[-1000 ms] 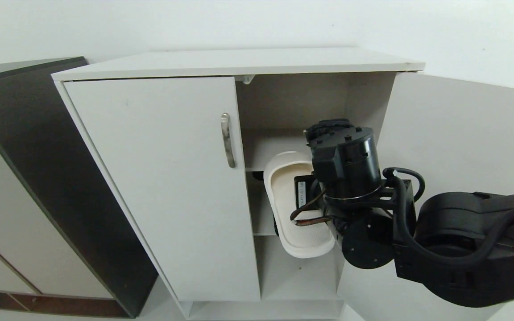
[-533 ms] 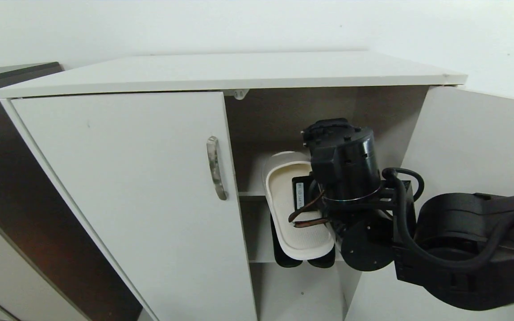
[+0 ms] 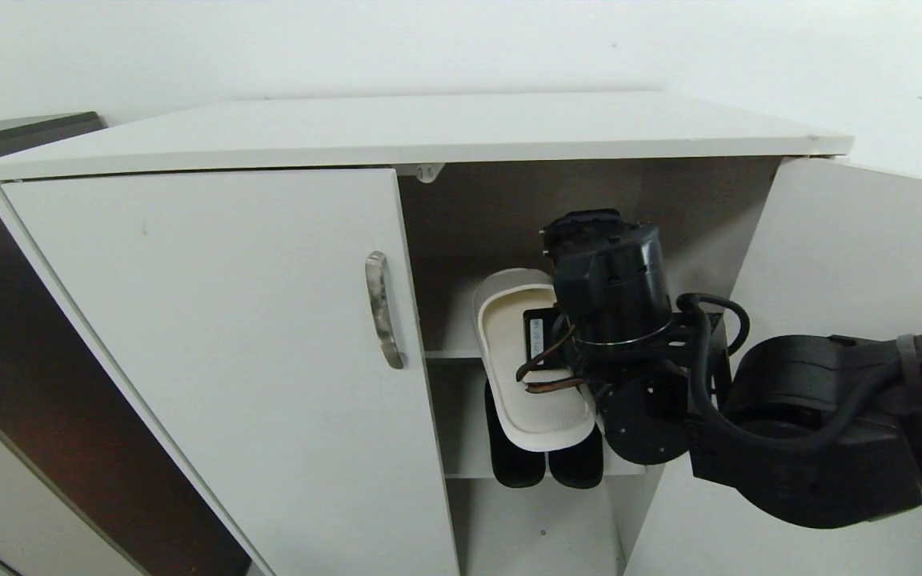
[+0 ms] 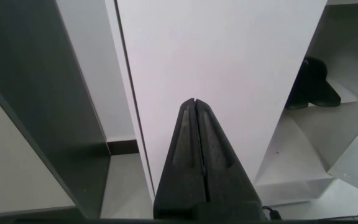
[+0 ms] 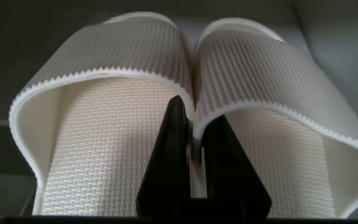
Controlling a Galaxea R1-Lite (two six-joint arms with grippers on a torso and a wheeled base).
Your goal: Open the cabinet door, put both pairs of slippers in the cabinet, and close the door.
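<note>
- Step in hand, as judged: loading the second pair. The black slippers (image 3: 545,460) already lie on the lower shelf (image 3: 461,466) of the cabinet (image 3: 429,132), and the white slippers (image 3: 529,364) are carried in the open right half
- The right door (image 3: 845,336) is swung wide. The left door (image 3: 213,360) is shut, with its handle (image 3: 381,310) at the inner edge
- Right tool (image 5: 193,124): fingers pinching the two touching inner strap edges, so that both white slippers hang from it side by side
- Left tool (image 4: 194,121): fingers pressed together on nothing, held low in front of the shut left door
- Location of the white slippers: in the air at the cabinet mouth, in front of the upper shelf (image 3: 449,354). The heels hang above the black pair
- Orientation: long axis runs from heels to toes, only slightly tilted. Toes point into the cabinet, heels point toward the robot, and the footbeds face up
- Next move calls for: levelling the pair, advancing it over a free shelf, setting the soles down, then spreading the right tool
- Probable risk: the soles may catch a shelf edge or disturb the black pair
</note>
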